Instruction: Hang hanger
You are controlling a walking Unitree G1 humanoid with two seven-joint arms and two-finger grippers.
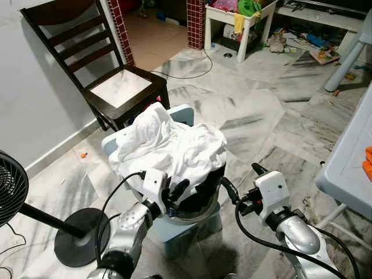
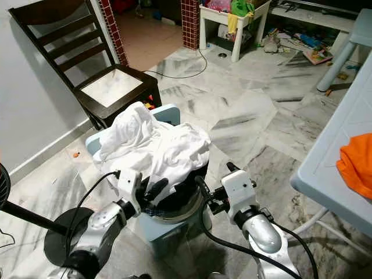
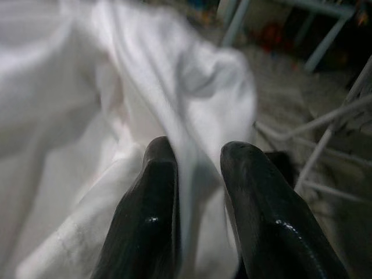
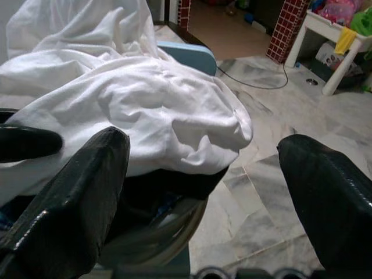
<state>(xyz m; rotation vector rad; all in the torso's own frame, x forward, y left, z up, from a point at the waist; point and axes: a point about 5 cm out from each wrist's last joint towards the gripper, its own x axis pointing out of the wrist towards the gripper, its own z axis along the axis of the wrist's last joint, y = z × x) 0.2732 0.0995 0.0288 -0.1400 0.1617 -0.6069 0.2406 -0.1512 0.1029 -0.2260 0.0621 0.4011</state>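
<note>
Left wrist view: left gripper [image 3: 197, 174] pinching white cloth [image 3: 87, 116]; right wrist view: right gripper [image 4: 203, 174] spread wide, cloth at its 11 o'clock.

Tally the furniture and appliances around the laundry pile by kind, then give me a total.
Dark wooden chair: 1
Pale blue stool under the white laundry: 1
Black standing fan: 1
Small white table: 1
Pale blue table: 1
Total: 5
</note>
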